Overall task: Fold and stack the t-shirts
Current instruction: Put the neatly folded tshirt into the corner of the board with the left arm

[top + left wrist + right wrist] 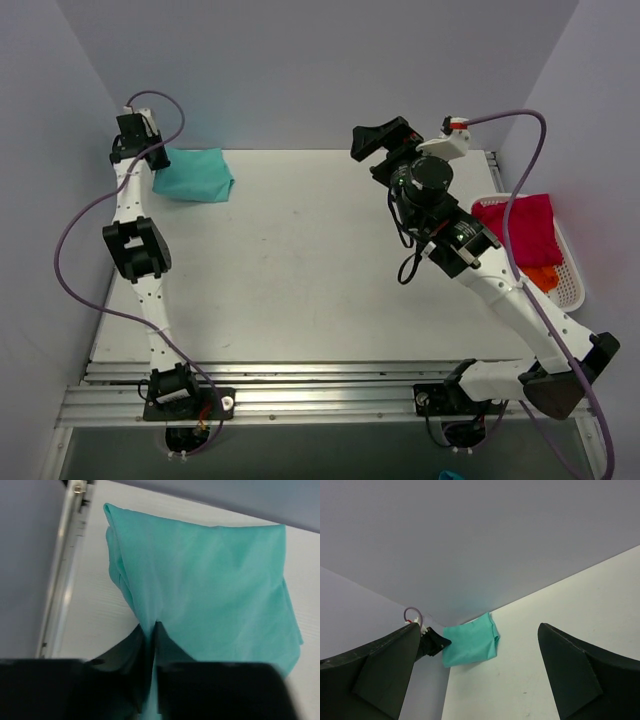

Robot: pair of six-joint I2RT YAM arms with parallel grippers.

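The left gripper [152, 630] was pinched shut on an edge of the folded teal t-shirt [210, 575] at the table's far left corner. To keep the fold square, it should probably lay that edge flat before letting go. The right gripper [478, 630] hung spread and empty. The crimson-pink t-shirt [520, 228] and the orange t-shirt [542, 277] lay in the basket [573, 272] at the right edge.

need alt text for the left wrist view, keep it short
The left gripper is shut on the near edge of the folded teal t-shirt, pinching up a ridge of cloth. The shirt lies on the white table, with a metal rail along the left.
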